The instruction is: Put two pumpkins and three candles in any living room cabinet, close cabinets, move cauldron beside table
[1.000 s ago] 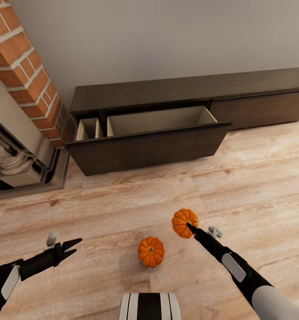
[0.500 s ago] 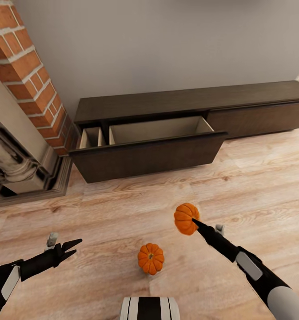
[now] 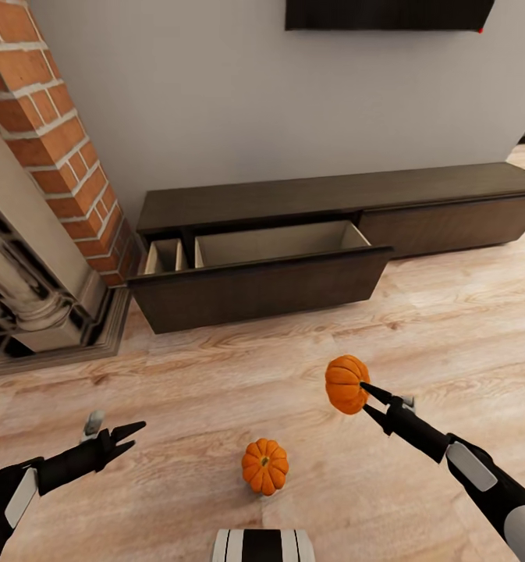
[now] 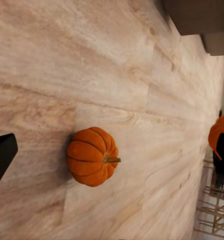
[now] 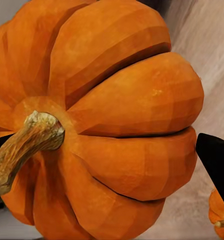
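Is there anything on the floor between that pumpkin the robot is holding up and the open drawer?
No. In the head view, only bare wooden floor lies between the held pumpkin in the right gripper and the open cabinet drawer.

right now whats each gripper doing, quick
Left gripper: open, holding nothing, above the floor.
Right gripper: shut on the lifted pumpkin, off the floor.
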`<state>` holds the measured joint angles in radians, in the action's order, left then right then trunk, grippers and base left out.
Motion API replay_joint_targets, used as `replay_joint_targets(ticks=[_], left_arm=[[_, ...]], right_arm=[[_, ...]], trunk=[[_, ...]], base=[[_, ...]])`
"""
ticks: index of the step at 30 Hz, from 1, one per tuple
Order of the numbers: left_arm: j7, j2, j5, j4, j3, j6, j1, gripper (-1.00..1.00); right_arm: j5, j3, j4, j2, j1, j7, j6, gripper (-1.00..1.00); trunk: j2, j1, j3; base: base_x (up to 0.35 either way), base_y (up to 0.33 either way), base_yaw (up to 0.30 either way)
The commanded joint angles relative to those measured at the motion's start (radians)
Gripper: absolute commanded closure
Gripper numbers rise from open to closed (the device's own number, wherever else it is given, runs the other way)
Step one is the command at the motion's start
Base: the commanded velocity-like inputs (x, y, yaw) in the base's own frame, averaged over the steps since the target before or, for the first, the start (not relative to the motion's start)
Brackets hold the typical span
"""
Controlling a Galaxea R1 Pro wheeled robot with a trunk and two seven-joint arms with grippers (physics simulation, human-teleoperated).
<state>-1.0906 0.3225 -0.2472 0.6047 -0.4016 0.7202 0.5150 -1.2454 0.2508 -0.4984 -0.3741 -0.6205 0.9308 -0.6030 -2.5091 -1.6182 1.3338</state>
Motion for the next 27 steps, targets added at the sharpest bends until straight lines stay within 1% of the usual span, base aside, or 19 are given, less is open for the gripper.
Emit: replay_joint_targets(ticks=[1,3,6,7,8,11,12,15,18,27], left_arm=[[0.006,-0.002,-0.002,0.000,-0.001,0.006,0.000,-1.00],[0.028,-0.004,-0.002,-0.001,-0.001,0.004,0.000,-1.00],[0.100,-0.008,-0.002,-0.002,-0.002,-0.003,0.001,-1.00],[0.127,-0.015,-0.003,-0.003,-0.003,-0.013,0.001,-1.00],[0.138,-0.019,-0.003,-0.003,-0.003,-0.020,0.001,-1.00],[0.182,-0.060,-0.004,-0.003,0.003,-0.060,0.002,-1.00],[0.199,-0.075,-0.004,-0.003,0.016,-0.068,0.002,-1.00],[0.213,-0.088,-0.005,-0.003,0.034,-0.076,0.002,-1.00],[0.215,-0.091,-0.008,-0.003,0.037,-0.078,0.002,-1.00],[0.206,-0.091,-0.016,-0.003,0.038,-0.077,0.002,-1.00]], right_arm=[[-0.010,0.005,0.002,-0.001,-0.001,0.003,-0.007,1.00],[-0.010,0.005,0.005,-0.002,-0.001,0.005,-0.007,1.00],[-0.011,0.005,0.010,-0.002,-0.001,0.007,-0.007,1.00],[-0.011,0.005,0.010,-0.002,-0.001,0.009,-0.008,1.00],[-0.011,0.005,0.010,-0.002,-0.001,0.010,-0.008,1.00],[-0.011,0.005,0.011,-0.001,-0.001,0.018,-0.008,1.00],[-0.012,0.005,0.012,-0.001,-0.001,0.019,-0.008,1.00],[-0.012,0.005,0.017,-0.002,-0.001,0.021,-0.008,1.00],[-0.012,0.005,0.018,-0.002,-0.001,0.022,-0.008,1.00],[-0.012,0.005,0.018,-0.002,-0.001,0.022,-0.008,1.00]], trunk=[[0.000,0.001,-0.003],[0.000,0.001,-0.011],[0.001,0.003,-0.023],[0.001,0.003,-0.023],[0.001,0.003,-0.023],[0.001,0.003,-0.023],[0.001,0.003,-0.023],[0.001,0.003,-0.023],[0.001,0.003,-0.023],[0.001,0.003,-0.023]], base=[[0.000,0.000,0.000],[0.000,0.000,0.000],[0.000,0.000,0.000],[0.000,0.000,0.000],[0.000,0.000,0.000],[0.000,0.000,0.000],[0.000,0.000,0.000],[0.000,0.000,0.000],[-0.061,-0.017,0.000],[-0.247,-0.128,0.000]])
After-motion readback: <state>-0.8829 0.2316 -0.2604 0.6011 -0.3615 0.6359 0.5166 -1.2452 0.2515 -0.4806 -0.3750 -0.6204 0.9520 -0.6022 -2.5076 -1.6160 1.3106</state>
